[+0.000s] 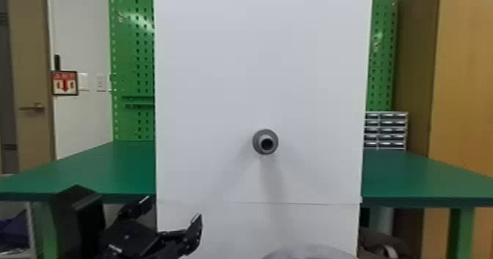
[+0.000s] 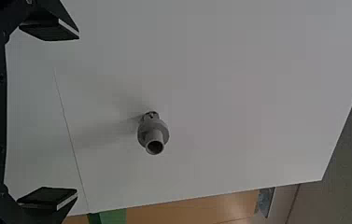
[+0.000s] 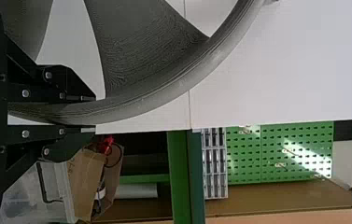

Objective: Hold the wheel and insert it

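Note:
In the head view my left gripper [image 1: 165, 212] stands at the lower left, in front of the white panel's left edge, its fingers wide apart with nothing between them. The left wrist view has the same gripper [image 2: 52, 114], open, with the grey hub [image 2: 152, 133] sticking out of the panel beyond it. That hub [image 1: 265, 141] is bare, with a round hollow end. The grey wheel [image 1: 311, 252] shows its top curve at the head view's bottom edge. Across the wheel's rim [image 3: 164, 88], my right gripper [image 3: 92, 113] is shut in the right wrist view.
A tall white panel [image 1: 256, 56] stands before a green table [image 1: 91, 170]. Small drawers [image 1: 387, 130] sit on the table at the right. Under the table are a cardboard box [image 3: 87, 182] and a clear bin [image 3: 33, 191].

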Robot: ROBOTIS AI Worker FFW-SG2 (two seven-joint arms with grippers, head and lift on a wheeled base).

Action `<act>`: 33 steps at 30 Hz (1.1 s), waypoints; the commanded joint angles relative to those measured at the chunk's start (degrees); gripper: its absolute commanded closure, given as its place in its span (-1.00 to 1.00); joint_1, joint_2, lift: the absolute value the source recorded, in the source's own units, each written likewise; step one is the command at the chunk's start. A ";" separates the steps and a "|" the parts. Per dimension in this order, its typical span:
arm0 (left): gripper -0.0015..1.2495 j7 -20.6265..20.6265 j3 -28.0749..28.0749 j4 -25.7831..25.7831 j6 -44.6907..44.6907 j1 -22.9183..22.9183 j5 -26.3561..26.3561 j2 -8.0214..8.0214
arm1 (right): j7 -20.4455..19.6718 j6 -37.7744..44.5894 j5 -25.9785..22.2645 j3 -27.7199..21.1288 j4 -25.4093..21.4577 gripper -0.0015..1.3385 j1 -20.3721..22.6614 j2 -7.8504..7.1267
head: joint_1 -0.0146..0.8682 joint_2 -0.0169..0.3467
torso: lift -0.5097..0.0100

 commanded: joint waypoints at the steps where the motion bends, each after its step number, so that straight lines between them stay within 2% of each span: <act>1: -0.84 0.00 0.04 0.00 0.00 0.00 0.00 0.00 | -0.01 0.00 0.00 -0.01 0.00 0.76 -0.01 0.08 | -0.75 -0.82 | -0.74; 17: -0.84 0.00 0.21 0.00 0.00 0.09 0.00 0.00 | -0.01 0.79 -1.14 0.17 -0.09 0.76 -0.36 0.14 | -0.75 -0.82 | -0.74; 33: -0.84 0.00 0.30 0.00 0.00 0.18 -0.17 0.00 | -0.09 8.26 -0.53 0.52 -5.19 0.76 -1.24 0.14 | -0.75 -0.82 | -0.74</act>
